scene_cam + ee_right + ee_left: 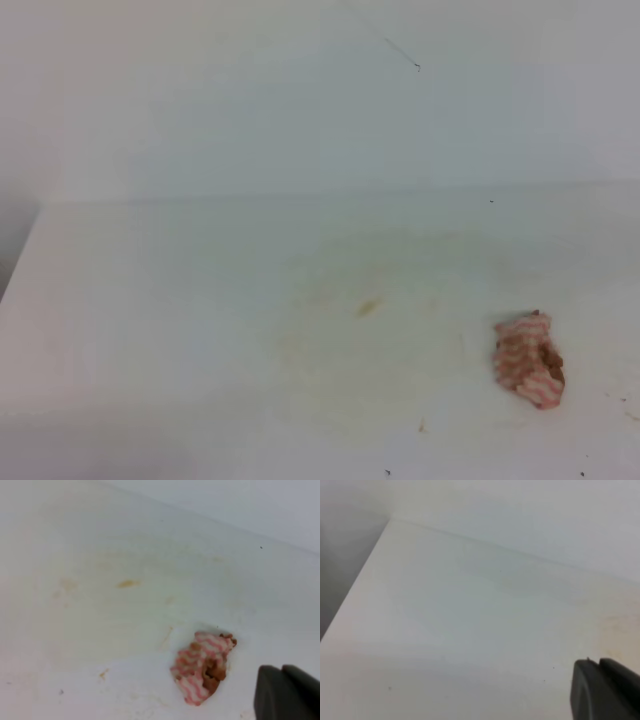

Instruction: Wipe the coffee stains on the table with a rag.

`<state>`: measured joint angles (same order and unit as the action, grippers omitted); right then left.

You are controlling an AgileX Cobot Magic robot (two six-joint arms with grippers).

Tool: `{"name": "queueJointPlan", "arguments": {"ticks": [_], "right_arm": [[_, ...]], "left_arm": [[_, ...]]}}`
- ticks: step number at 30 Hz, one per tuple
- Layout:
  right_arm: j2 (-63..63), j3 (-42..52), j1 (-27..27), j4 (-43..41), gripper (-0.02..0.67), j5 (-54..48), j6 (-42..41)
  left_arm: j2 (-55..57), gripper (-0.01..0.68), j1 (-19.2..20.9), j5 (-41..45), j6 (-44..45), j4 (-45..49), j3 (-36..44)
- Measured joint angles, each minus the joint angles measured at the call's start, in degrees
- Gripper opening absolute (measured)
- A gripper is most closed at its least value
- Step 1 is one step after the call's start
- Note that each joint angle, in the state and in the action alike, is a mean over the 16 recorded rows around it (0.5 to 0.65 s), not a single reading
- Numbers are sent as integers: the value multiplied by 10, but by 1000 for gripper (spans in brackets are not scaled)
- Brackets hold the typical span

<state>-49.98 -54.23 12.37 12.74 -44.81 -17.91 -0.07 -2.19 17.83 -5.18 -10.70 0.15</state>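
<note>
The rag (530, 360), a bunched pink-and-white striped wad with brown wet patches, lies on the white table (150, 300) at the front right. The coffee stains (367, 308) show as a small brown streak inside faint yellowish smears at the table's middle, left of the rag. The right wrist view shows the rag (202, 672) and the streak (127, 583). Only a dark corner of my right gripper (286, 692) shows, right of the rag and apart from it. A dark corner of my left gripper (604, 689) shows over bare table. Neither gripper appears in the exterior high view.
A pale wall (320, 100) rises behind the table's far edge. The table's left edge (355, 590) drops off to a grey gap. Tiny dark specks (388, 471) dot the front of the table. A faint yellowish smear (615, 625) shows in the left wrist view.
</note>
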Motion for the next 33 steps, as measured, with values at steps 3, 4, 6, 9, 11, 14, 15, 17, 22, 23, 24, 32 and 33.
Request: {"name": "queueJointPlan", "arguments": {"ticks": [3, 4, 6, 9, 11, 14, 15, 17, 22, 23, 24, 32, 33], "right_arm": [[2, 0, 0, 1, 1, -1, 2], [3, 0, 0, 1, 1, -2, 2], [3, 0, 0, 1, 1, -2, 2], [3, 0, 0, 1, 0, -2, 2], [6, 0, 0, 1, 0, -3, 2], [18, 2, 0, -2, 0, 2, -5], [23, 4, 0, -4, 0, 7, -10], [40, 12, 0, -12, 0, 24, -20], [118, 64, -4, -31, 0, 108, -42], [138, 81, -7, -35, 0, 130, -46], [160, 100, -10, -38, 0, 153, -49], [344, 292, -54, -46, -1, 314, -54], [364, 317, -60, -44, -1, 327, -52]], "left_arm": [[0, -1, 0, 1, 0, 0, 0], [0, -1, 0, 1, 0, 0, 0], [0, -1, 0, 1, 0, 0, 0], [0, -1, 0, 1, 0, 0, 0], [0, -1, 0, 2, 0, 0, 0], [0, -1, 0, 2, 0, 0, -1], [0, -1, 0, 2, 0, 0, -1], [0, -1, 0, 3, 0, 0, -1], [0, -1, 0, 3, 0, 0, -1], [0, -1, 0, 3, 0, 0, -1], [0, -1, 0, 3, 0, 0, -1], [0, -1, 0, 3, 0, 0, -1], [0, -1, 0, 3, 0, 0, -1]]}}
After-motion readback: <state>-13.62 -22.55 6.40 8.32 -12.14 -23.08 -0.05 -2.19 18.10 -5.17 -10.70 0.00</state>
